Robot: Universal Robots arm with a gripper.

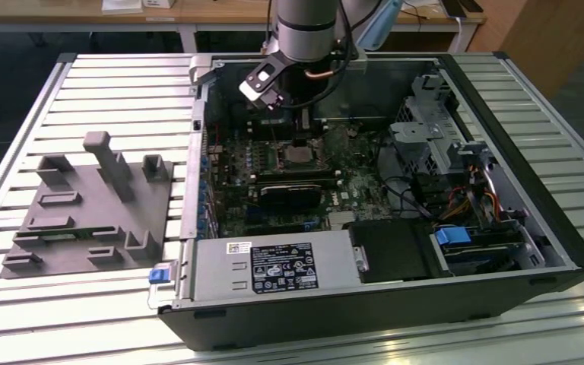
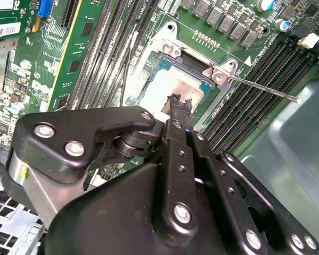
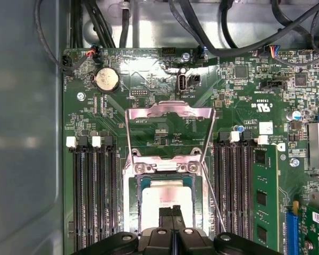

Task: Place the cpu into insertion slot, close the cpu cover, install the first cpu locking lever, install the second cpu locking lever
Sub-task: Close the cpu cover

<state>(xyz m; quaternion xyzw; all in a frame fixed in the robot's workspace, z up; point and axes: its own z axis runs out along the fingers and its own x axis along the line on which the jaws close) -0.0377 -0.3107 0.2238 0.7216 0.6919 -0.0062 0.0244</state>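
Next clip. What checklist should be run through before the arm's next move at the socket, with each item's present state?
1. Cpu lies in the slot: ok.
2. Cpu seated flat: cannot tell, the gripper hides part of it.
3. Gripper shut and holding nothing: ok.
4. Cover closed: not ok, it stands open.
5. Lever locked: not ok, it sticks out free.

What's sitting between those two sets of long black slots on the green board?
In the first wrist view, the insertion slot with the cpu lying in it, and the claw tip right over the chip.
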